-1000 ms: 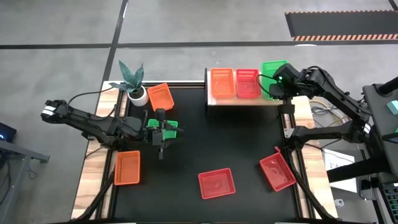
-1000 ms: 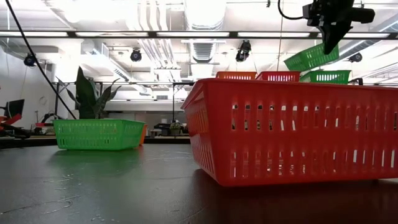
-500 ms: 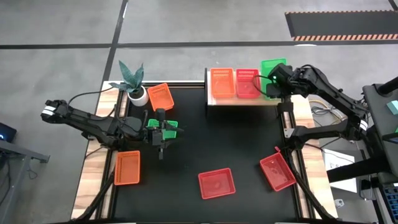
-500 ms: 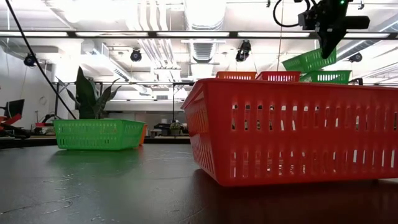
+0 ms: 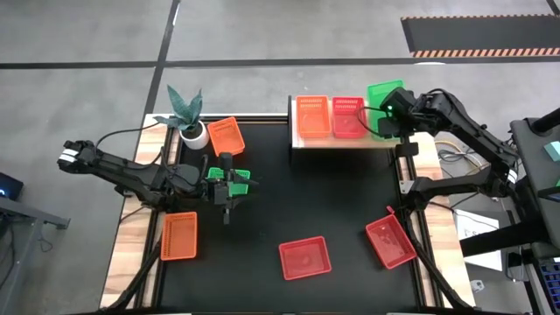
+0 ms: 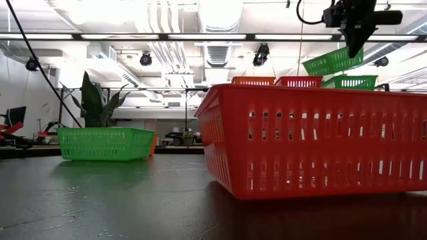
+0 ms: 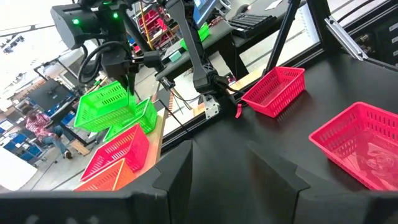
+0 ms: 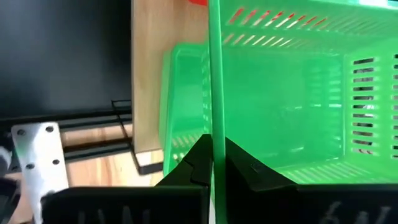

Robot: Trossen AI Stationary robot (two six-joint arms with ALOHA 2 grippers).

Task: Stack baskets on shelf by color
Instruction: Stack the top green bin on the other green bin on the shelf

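My right gripper (image 5: 391,112) is shut on a green basket (image 6: 332,61) and holds it tilted above the right end of the wooden shelf (image 5: 343,142). A second green basket (image 6: 350,82) sits on the shelf right under it, beside a red-pink basket (image 5: 348,116) and an orange basket (image 5: 312,116). My left gripper (image 5: 229,194) is open. It stands over a third green basket (image 5: 229,178) that rests flat on the table's left half (image 6: 107,143); that basket does not show between its fingers in the left wrist view (image 7: 221,177). My right gripper pinches the rim of one side wall (image 8: 214,118) of the green basket, one finger inside and one outside. The fingers (image 6: 352,40) come from above, pointing down. The basket hangs tilted and lifted clear, just over the green basket on the shelf (image 8: 180,118).
Loose on the table lie an orange basket (image 5: 225,134) by the white plant pot (image 5: 194,133), another orange basket (image 5: 179,234) at the near left, a red-pink basket (image 5: 304,257) near the front and one more (image 5: 390,242) at the right edge.
My right gripper, still shut on the green basket, has shifted a little toward the table's left over the shelf's right end, dipped slightly, then risen again. The basket has stayed tilted in the hold.
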